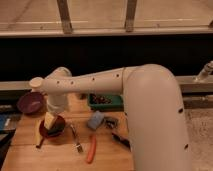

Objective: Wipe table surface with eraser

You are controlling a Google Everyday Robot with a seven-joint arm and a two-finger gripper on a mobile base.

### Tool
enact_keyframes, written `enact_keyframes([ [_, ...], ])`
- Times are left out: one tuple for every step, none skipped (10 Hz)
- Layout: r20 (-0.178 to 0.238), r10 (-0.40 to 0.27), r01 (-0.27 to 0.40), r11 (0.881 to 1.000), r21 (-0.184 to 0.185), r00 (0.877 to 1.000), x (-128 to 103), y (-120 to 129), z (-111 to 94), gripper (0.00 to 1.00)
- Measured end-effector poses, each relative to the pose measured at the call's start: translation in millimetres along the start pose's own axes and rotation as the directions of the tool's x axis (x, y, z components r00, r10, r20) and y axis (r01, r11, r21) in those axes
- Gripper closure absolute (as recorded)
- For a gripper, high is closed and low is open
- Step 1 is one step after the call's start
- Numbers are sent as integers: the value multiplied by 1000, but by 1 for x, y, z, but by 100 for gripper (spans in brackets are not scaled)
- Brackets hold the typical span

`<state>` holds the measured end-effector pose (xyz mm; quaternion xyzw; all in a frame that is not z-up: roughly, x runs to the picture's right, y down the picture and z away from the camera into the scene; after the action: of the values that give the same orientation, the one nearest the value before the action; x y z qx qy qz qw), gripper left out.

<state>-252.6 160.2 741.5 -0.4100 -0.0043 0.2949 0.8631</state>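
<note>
1. The gripper [49,122] hung at the end of the smooth, white, tube-shaped arm [95,82], low over the left part of the table surface [55,158] and directly above the pan [63,125].
2. The pale yellow fingers [48,119] pointed down into the pan's bowl. They stood spread apart, released, with nothing clamped between them.
3. The eraser [56,132], a small black block of roughly rectangular shape, lay inside the pan's bowl, just below and beside the fingertips. Contact between the fingers and the eraser could not be determined.
4. The pan was round, shallow and red-brown, and it rested on the table near the left edge.
5. The table surface was a rectangular top of light-brown wooden planks with visible seams running across it.
6. A round, dark purple bowl [30,102] sat behind the pan, apart from it.
7. A rectangular green tray [119,102] stood at the rear of the table, partly hidden by the arm.
8. A blue-grey rectangular pad [95,120] lay in front of the tray, to the right of the pan.
9. A metal fork [76,139] lay between the pan and an elongated orange piece of food.
10. A black-handled tool [120,139] lay at the right, close against the robot's white body.
</note>
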Motion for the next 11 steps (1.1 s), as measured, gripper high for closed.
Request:
enact_keyframes([
  [-7,5,-5,1000,-23,1000,3,6,11,24],
  [-12,9,-9,999,-35,1000,4,10,15,24],
  [-16,11,-12,999,-40,1000,5,11,16,24],
  [-24,14,-15,999,-44,1000,6,13,18,24],
  [-32,15,-16,999,-46,999,7,16,20,24],
  [-38,21,-22,999,-48,999,10,18,22,24],
  [-46,32,-34,998,-49,998,14,19,23,24],
  [-52,45,-48,997,-52,998,19,19,26,24],
  [-55,56,-59,997,-55,997,23,18,28,24],
  [-57,66,-69,996,-58,996,26,17,30,24],
  [-61,80,-84,995,-61,995,30,14,33,24],
])
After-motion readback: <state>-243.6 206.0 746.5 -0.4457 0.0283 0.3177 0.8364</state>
